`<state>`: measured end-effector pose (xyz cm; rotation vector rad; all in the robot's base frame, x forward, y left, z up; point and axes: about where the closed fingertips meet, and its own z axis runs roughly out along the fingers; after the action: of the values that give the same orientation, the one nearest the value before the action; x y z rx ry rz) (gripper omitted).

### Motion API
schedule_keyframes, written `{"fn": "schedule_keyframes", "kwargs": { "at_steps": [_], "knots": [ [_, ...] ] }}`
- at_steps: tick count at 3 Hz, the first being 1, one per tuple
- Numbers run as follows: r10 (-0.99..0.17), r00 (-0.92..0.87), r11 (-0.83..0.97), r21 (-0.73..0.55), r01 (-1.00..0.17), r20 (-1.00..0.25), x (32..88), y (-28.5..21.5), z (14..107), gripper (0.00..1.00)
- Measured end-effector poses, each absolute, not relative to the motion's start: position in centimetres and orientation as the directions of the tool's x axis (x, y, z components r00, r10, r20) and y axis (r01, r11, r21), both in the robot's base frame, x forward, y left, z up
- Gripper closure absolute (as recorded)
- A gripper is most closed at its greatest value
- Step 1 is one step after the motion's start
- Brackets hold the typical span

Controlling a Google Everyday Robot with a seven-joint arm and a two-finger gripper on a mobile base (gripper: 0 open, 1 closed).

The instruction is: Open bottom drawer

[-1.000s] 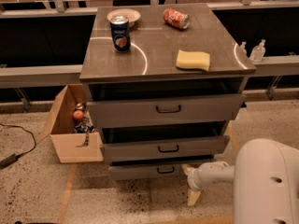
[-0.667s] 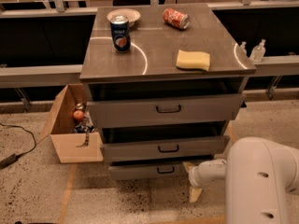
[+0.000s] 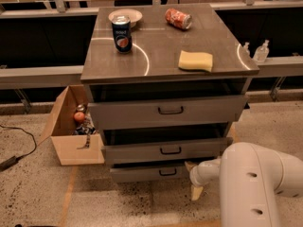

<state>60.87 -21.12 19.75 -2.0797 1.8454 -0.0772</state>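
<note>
The bottom drawer (image 3: 142, 173) is the lowest and narrowest of three grey fronts, with a small black bar handle (image 3: 167, 172). It stands slightly out from the cabinet. My gripper (image 3: 193, 179) is at the drawer's right end, low above the floor, to the right of the handle. Its pale fingers are spread: one fingertip (image 3: 189, 165) is by the drawer front's right edge, and the other (image 3: 196, 192) hangs lower. It holds nothing. My white arm (image 3: 255, 188) fills the lower right.
The middle drawer (image 3: 161, 150) and top drawer (image 3: 165, 110) sit above. On the cabinet top (image 3: 156, 56) are a can (image 3: 122, 34), a plate (image 3: 125, 16), a crushed red can (image 3: 178, 18) and a yellow sponge (image 3: 195, 61). An open cardboard box (image 3: 71, 126) stands to the left.
My arm's large white link has shifted a little to the left. The gripper stays near the bottom drawer's right end. The drawers have not visibly moved.
</note>
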Motion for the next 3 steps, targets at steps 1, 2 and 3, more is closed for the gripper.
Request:
{"fn": "schedule_keyframes", "kwargs": {
  "at_steps": [1, 2, 3],
  "knots": [
    [-0.968, 0.161, -0.089, -0.334, -0.938, -0.193, 62.7, -20.8, 19.2, 0.00],
    [-0.968, 0.173, -0.098, -0.364, -0.926, -0.180, 64.4, -20.9, 19.0, 0.00],
    [-0.970, 0.181, -0.108, -0.377, -0.920, -0.164, 65.9, -21.0, 18.4, 0.00]
  ]
}}
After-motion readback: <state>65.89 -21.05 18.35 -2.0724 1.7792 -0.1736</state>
